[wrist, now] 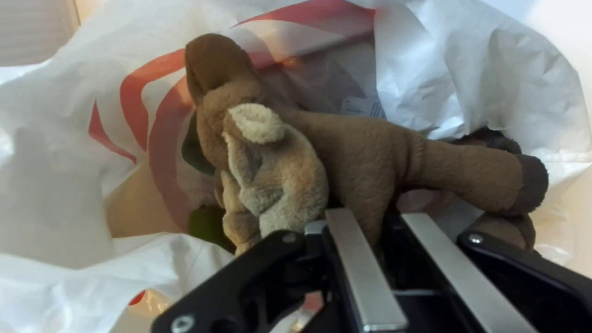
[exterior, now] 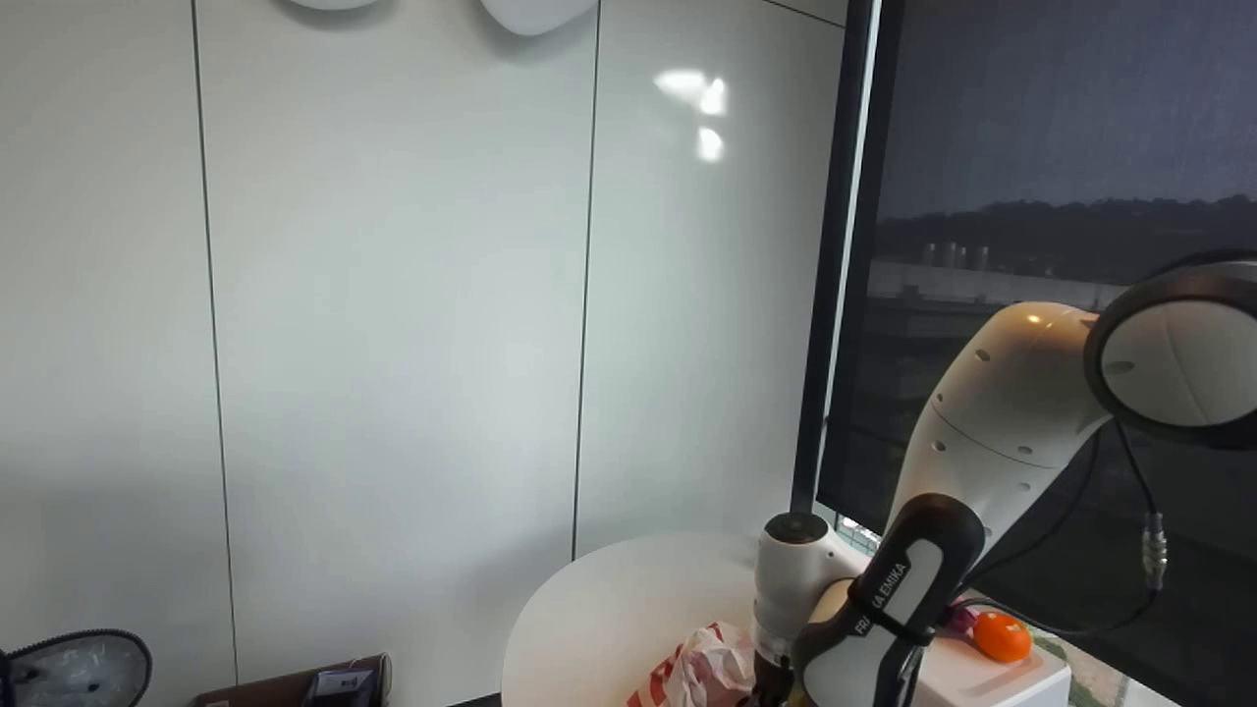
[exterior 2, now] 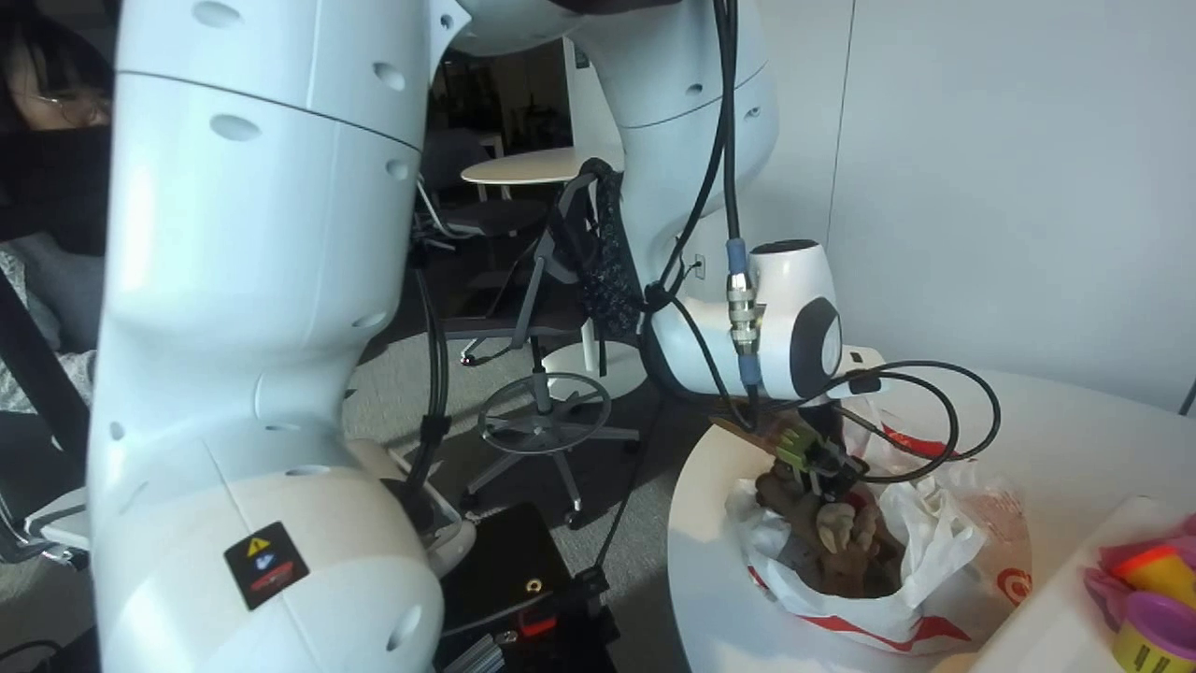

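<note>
Pinching hand [wrist: 377, 215]: mine, narrow, holding a brown toy [wrist: 351, 148] between 2 fingers [wrist: 363, 273]
Bag [exterior 2: 794, 589]: white, around toy
Box [exterior 2: 1065, 626]: right of bag

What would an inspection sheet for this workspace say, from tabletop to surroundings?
Surface: round white table.
Job's things: brown plush toy in the mouth of a white-and-red plastic bag.
Clutter: white box near the bag, bearing an orange item and a purple-lidded tub.
Grippers: one gripper, apparently closed on the plush toy.
Cables: black cables along the robot arm, looping out near the gripper.
Surroundings: white wall, dark window shade, office chair, a person.
</note>
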Robot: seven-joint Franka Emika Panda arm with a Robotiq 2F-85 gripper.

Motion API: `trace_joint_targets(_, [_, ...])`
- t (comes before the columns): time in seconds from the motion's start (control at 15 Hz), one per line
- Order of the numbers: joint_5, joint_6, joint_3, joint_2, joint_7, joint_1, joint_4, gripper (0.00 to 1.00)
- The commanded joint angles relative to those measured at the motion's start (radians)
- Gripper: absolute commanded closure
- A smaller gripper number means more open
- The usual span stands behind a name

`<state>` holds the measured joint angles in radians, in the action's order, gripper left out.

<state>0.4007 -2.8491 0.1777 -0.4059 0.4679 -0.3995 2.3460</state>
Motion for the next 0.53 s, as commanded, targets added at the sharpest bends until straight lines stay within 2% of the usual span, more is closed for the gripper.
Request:
trace_joint_targets(0.0, [-0.053, -0.016, -0.010, 0.052, -0.005, 0.031, 0.035, 0.80])
trace_joint_targets(0.2, [-0.112, -0.015, -0.025, 0.089, -0.018, 0.064, 0.063, 0.82])
trace_joint_targets(0.47, [-0.135, -0.010, -0.025, 0.142, -0.013, 0.084, 0.100, 0.81])
